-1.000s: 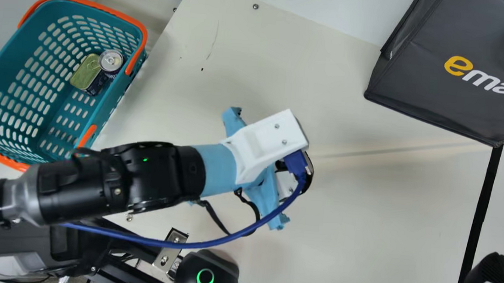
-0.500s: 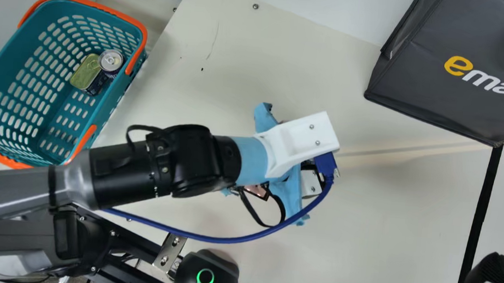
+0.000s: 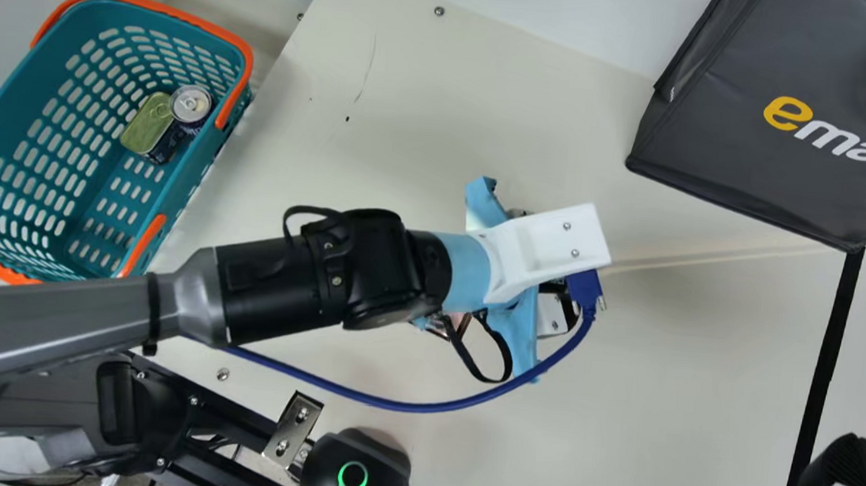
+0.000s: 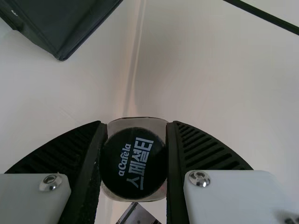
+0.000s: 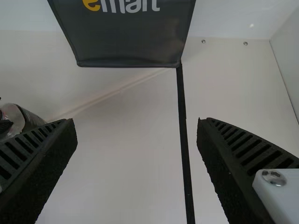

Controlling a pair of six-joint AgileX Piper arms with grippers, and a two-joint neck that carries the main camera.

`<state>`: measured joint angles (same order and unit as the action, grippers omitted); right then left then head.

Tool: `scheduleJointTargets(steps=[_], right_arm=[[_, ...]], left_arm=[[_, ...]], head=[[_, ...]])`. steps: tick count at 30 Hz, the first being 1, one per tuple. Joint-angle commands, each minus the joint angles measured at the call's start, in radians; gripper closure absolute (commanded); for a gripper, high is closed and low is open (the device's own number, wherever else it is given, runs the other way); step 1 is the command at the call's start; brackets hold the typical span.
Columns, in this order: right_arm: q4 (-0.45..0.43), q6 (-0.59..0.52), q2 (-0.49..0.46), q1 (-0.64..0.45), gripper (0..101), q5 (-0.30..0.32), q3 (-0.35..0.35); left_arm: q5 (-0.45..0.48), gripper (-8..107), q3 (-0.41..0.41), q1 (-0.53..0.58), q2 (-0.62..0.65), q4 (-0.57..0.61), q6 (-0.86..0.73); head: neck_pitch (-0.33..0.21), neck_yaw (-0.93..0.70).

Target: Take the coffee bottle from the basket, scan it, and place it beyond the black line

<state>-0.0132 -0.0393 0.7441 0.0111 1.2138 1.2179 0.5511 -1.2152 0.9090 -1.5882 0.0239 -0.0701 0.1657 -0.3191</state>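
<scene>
Your left claw [image 4: 136, 125] grips the coffee bottle [image 4: 133, 163], your right claw [image 5: 136, 122] is spread wide, and carrying too low could knock the bottle against the tabletop [image 3: 660, 400].

Left arm [image 3: 275, 285] extended; left hand [image 3: 545, 248] clamped; right hand [image 3: 840, 476] at main view's lower right, fingers [image 5: 229, 163] spread
</scene>
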Motion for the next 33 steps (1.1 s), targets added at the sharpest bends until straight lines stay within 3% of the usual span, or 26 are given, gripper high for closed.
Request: scheduleJointTargets(steps=[1, 9, 33], right_arm=[[0.000, 0.000, 0.000, 0.000, 10, 0.000, 0.000], [0.000, 0.000, 0.000, 0.000, 10, 0.001, 0.000], [0.000, 0.000, 0.000, 0.000, 10, 0.000, 0.000]], left_arm=[[-0.002, 89, -0.002, -0.002, -0.007, -0.002, -0.002], [-0.001, 89, -0.013, -0.005, -0.025, -0.001, -0.002], [0.026, 9, -0.053, -0.002, -0.048, -0.044, 0.062]], head=[[-0.027, -0.002], [-0.027, -0.002], [-0.027, -0.002]])
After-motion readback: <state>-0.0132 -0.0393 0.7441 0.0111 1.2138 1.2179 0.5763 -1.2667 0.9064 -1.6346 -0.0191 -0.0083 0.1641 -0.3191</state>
